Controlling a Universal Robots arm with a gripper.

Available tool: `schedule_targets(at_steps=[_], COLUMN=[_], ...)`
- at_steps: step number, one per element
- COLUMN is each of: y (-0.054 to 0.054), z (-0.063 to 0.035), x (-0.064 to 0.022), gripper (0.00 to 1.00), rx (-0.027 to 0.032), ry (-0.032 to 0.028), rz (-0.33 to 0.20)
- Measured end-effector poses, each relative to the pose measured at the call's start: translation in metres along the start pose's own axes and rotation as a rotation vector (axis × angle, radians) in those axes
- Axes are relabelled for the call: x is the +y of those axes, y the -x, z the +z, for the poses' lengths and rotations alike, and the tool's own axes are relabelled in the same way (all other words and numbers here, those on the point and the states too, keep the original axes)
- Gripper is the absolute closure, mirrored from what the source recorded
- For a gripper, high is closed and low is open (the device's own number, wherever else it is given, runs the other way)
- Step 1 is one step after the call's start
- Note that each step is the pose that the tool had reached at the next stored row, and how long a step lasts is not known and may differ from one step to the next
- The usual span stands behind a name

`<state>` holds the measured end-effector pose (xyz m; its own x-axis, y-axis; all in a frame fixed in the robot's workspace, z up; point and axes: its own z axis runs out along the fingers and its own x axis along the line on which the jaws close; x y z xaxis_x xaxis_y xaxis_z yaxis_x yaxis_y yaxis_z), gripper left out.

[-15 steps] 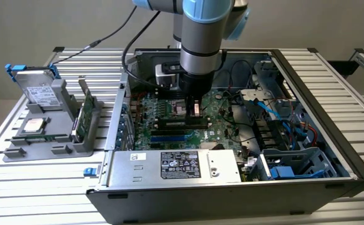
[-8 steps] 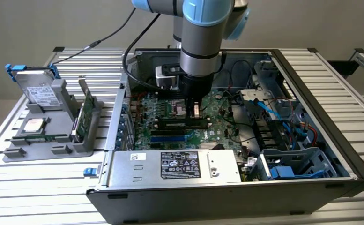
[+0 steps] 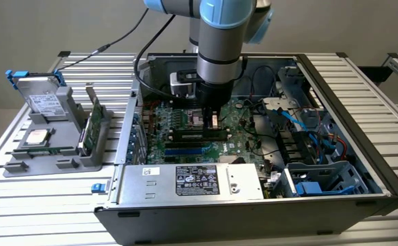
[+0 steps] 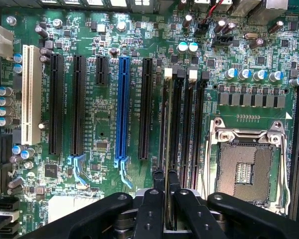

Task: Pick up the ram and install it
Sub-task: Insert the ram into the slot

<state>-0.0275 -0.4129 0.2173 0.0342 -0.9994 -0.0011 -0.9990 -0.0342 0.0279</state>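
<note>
Grip: the tool is closed on the ram, pinching its flat faces.
Place: edge-on over the memory slots, twelve o'clock from the power supply in the exterior view; possibly part-seated.
Handling: light, stiff, fragile; grip mid-length.

My gripper, inside the open computer case, pinches the ram just above the motherboard; a gray rack stands at the exterior view's left.
</note>
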Motion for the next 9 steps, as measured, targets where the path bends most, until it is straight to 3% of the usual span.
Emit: schedule_targets(at_steps=[2,6,9], y=[0.0001,0.0000,0.0000], z=[0.0002,0.0000,0.0000], x=[0.0001,0.0000,0.0000], gripper=[0.87,0.67,0.61], rx=[-0.0009,-0.0001,0.0001], ry=[0.0002,0.0000,0.0005], rz=[0.000,0.000,0.000])
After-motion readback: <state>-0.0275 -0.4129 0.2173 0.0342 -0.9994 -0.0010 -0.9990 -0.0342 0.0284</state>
